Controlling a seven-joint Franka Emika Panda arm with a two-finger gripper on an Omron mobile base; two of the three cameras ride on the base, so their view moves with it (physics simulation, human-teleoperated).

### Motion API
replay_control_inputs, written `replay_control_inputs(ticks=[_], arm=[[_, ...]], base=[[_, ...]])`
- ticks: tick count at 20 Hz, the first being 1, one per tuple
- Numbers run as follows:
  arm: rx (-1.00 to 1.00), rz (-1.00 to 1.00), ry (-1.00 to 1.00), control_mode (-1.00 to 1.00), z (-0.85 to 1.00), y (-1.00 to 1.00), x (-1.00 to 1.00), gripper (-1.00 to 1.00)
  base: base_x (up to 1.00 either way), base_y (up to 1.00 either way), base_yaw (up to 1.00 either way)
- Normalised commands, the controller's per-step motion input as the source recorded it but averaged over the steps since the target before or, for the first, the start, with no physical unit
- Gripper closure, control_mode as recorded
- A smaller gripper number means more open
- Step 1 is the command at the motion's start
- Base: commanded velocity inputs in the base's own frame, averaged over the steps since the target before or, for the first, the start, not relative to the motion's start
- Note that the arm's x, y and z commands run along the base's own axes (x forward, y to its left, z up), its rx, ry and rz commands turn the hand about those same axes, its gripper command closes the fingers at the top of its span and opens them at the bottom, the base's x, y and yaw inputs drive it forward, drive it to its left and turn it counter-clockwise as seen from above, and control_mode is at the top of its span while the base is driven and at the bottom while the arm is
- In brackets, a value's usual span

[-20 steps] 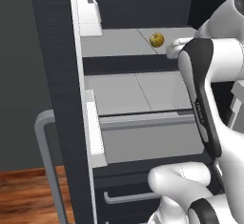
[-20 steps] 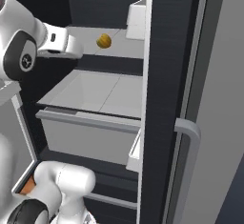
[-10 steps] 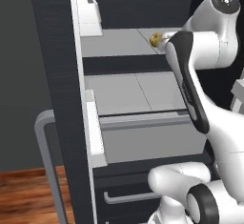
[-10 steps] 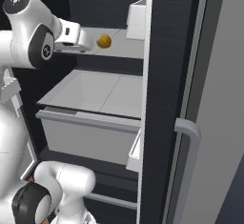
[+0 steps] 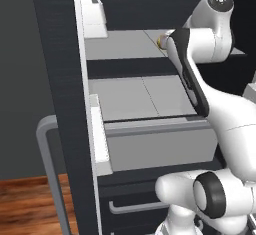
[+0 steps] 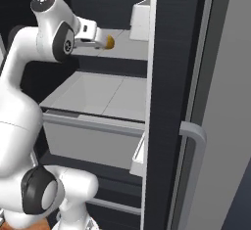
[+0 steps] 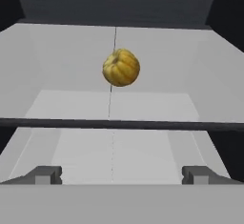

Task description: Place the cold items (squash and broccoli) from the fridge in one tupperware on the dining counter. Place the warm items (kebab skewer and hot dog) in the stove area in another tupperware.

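In the hand view we see the squash (image 7: pixel 121 67) sitting on the pale fridge shelf (image 7: pixel 66 75), dead ahead of us at roughly twelve o'clock, a shade left of the centreline and well apart from our fingertips (image 7: pixel 44 174), which stand at the bottom corners near seven and five o'clock. Our gripper (image 7: pixel 121 176) is spread as wide as it goes and has nothing between the jaws. The squash is round and ribbed, with no long axis to speak of, so we judge that the wrist needs no particular roll to suit it; what matters is that it lies straight out along our approach line, beyond the dark bar (image 7: pixel 119 123) that crosses the view between us and it. From the right base view the squash (image 6: pixel 110 41) shows just past the end of the hand at about three o'clock from it, on the upper shelf above the closed drawer (image 6: pixel 93 126). We reckon a plain forward reach comes next, then a close.
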Motion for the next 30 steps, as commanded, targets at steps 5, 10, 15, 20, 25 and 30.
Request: replay_control_inputs(ticks=[5, 10, 15, 20, 25, 30], arm=[[0.0, 0.0, 0.05, -1.0, -0.08, -0.14, 0.56, -1.0], [0.0, 0.0, 0.03, -1.0, -0.06, 0.0, 0.48, -1.0], [0.0, 0.0, 0.04, -1.0, -0.1, 0.0, 0.4, -1.0], [0.0, 0.0, 0.01, -1.0, -0.11, 0.0, 0.42, -1.0], [0.0, 0.0, 0.0, -1.0, -0.11, 0.0, 0.38, -1.0], [0.0, 0.0, 0.0, -1.0, -0.13, 0.0, 0.28, -1.0]], base=[[0.0, 0.0, 0.0], [0.0, 0.0, 0.0], [0.0, 0.0, 0.0], [0.0, 0.0, 0.0], [0.0, 0.0, 0.0], [0.0, 0.0, 0.0]])
